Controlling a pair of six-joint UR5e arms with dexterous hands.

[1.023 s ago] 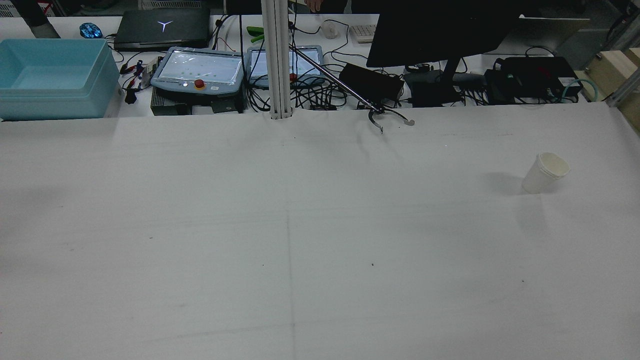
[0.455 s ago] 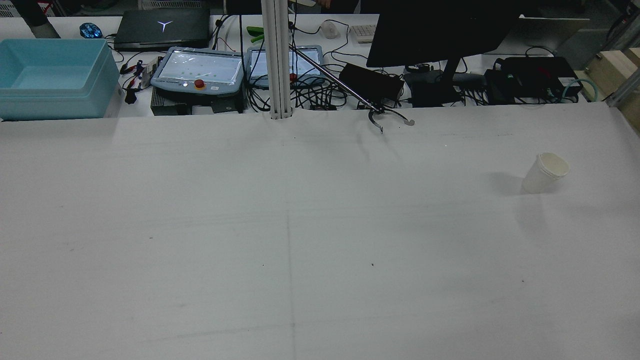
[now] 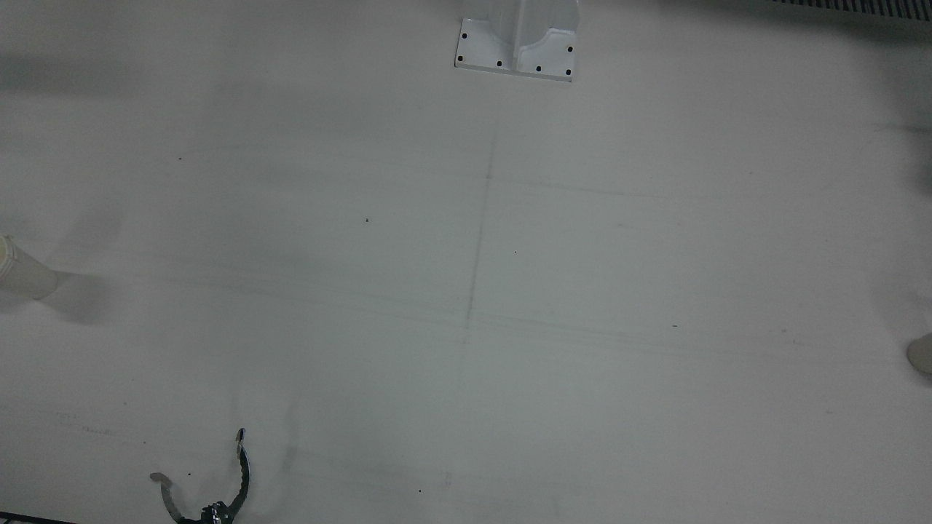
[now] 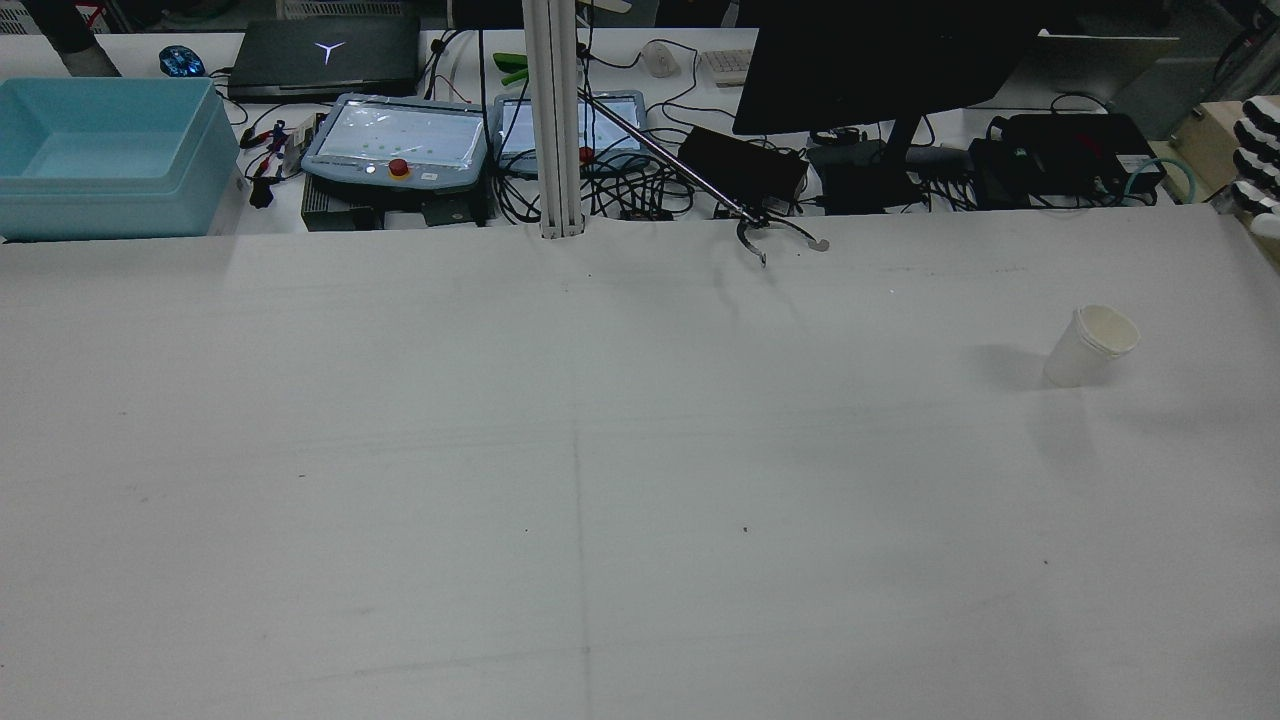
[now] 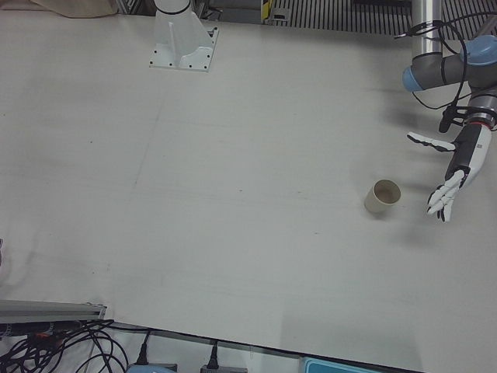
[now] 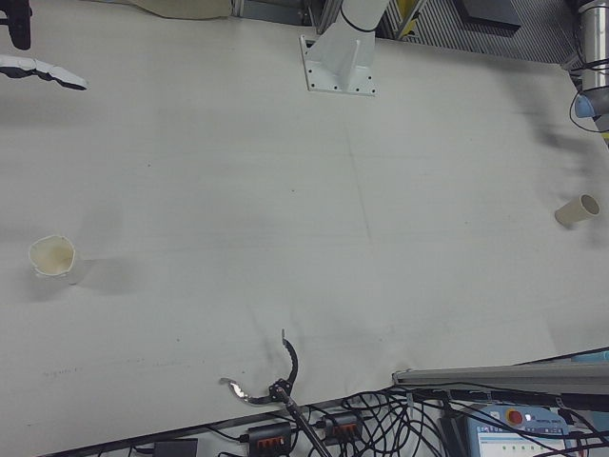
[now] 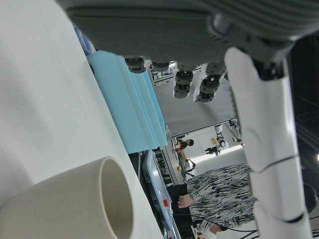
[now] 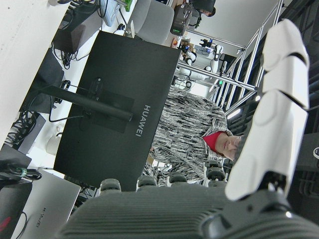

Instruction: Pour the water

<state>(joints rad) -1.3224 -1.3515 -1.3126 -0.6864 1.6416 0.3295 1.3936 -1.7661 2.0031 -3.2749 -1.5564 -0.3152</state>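
A white paper cup stands upright on the table's right side; it also shows in the right-front view and at the front view's left edge. A second, beige cup stands before my left arm and also shows in the right-front view and the left hand view. My left hand is open, fingers spread, just beside the beige cup and apart from it. My right hand is open and empty, well off from the white cup; its fingertips show at the rear view's right edge.
A metal grabber tool lies over the table's far edge. Behind it are a blue bin, teach pendants, a monitor and cables. The camera post's base stands mid-table on the robot's side.
My right hand's fingertips have come into the rear view at its right edge. The white cup and the grabber tool have not moved.
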